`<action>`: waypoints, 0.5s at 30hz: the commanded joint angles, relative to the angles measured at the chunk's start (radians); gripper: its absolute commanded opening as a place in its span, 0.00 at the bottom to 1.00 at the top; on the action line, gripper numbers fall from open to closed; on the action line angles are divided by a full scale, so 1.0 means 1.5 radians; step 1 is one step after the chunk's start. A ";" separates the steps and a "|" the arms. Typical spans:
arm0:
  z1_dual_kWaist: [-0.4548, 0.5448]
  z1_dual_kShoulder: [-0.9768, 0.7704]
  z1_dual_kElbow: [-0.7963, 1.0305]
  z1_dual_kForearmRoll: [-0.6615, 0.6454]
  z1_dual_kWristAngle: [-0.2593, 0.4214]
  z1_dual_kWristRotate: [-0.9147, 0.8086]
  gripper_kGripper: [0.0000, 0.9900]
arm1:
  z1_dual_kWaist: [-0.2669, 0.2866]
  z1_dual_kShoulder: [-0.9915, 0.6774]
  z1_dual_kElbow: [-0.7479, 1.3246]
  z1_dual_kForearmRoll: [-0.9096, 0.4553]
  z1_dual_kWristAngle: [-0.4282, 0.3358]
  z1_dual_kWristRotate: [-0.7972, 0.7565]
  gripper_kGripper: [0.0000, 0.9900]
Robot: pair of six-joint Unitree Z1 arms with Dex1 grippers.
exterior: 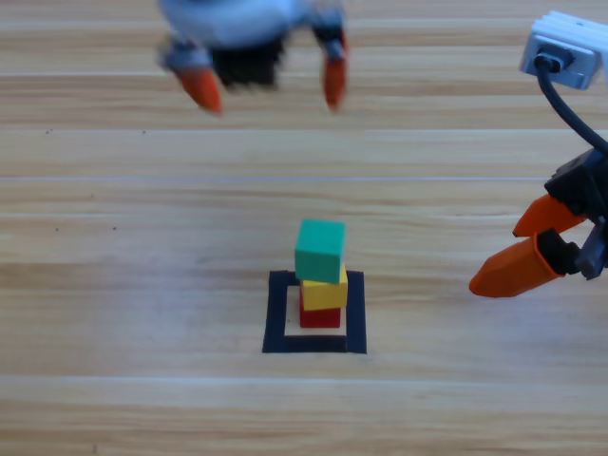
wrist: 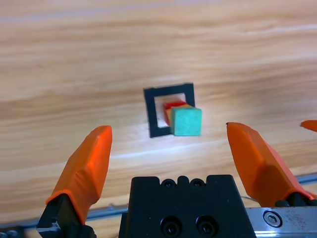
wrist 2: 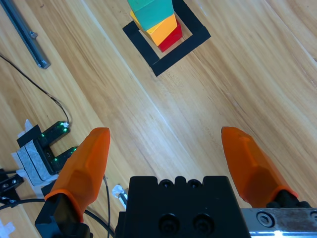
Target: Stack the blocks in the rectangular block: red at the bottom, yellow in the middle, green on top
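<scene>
— Where are the cubes?

— All three stand in one stack inside the black tape square (exterior: pixel 314 313), near the middle of the worktop (exterior: pixel 114 285). Red (exterior: pixel 321 316) sits at the bottom on the wood within the outline, yellow (exterior: pixel 324 294) rests on it, and green (exterior: pixel 320 250) is on top. The green one looks turned a little off the line of the two beneath it.

— And the hands?

— Neither touches anything. The left hand (exterior: pixel 267 92) hangs at the far edge of the worktop, well apart from the stack, its two orange jaws spread wide with nothing between them. The right hand (exterior: pixel 534 245) waits off to the right side, also clear of the stack, jaws parted and empty.

— Any writing or labels to read?

— None that I can make out. The cubes are plain and the tape is bare. From the right wrist I see a small black part with green lights (wrist 2: pixel 52 144) wrapped in white tape, thin black cables (wrist 2: pixel 34 82) and a grey metal bar (wrist 2: pixel 24 33) lying on the wood, but no lettering on any of them.
</scene>
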 commanded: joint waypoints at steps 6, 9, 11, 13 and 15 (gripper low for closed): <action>-0.213 -0.261 0.421 -0.251 0.152 0.021 1.00 | -0.012 0.028 0.011 -0.011 -0.011 -0.007 1.00; -0.219 -0.344 0.577 -0.350 0.152 0.039 1.00 | -0.012 0.013 0.013 -0.011 -0.027 -0.004 1.00; -0.220 -0.364 0.611 -0.367 0.155 0.048 1.00 | -0.012 0.004 0.013 -0.011 -0.035 0.001 1.00; -0.220 -0.379 0.638 -0.389 0.158 0.061 1.00 | -0.012 -0.001 0.015 -0.012 -0.038 0.001 1.00; -0.219 -0.396 0.669 -0.419 0.159 0.072 1.00 | -0.012 -0.001 0.014 -0.012 -0.043 0.001 1.00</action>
